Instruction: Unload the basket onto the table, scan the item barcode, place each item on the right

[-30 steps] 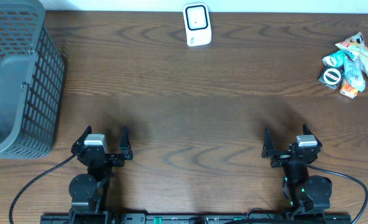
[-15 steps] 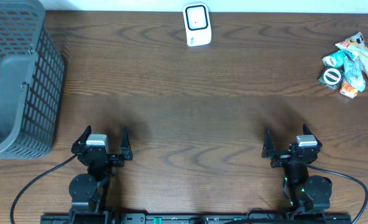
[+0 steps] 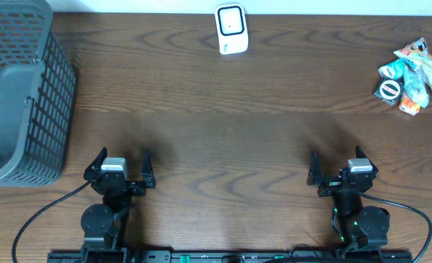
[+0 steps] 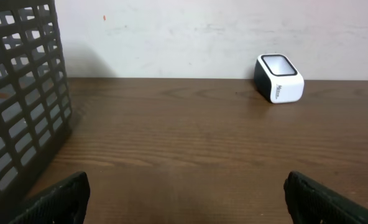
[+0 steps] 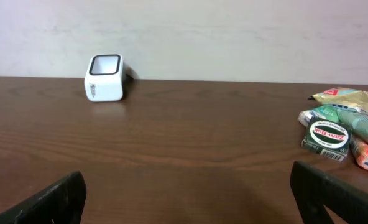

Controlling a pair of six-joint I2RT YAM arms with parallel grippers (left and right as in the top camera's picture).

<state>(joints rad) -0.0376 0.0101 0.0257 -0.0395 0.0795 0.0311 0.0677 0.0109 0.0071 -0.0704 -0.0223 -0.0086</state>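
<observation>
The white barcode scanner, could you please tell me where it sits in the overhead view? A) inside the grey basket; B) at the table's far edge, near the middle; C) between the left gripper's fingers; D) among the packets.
B: the scanner stands alone at the far edge of the table, apart from the basket on the left and the packets on the right.

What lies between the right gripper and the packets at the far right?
Nothing, only bare table between the right gripper and the packets; the overhead view shows it best.
</observation>
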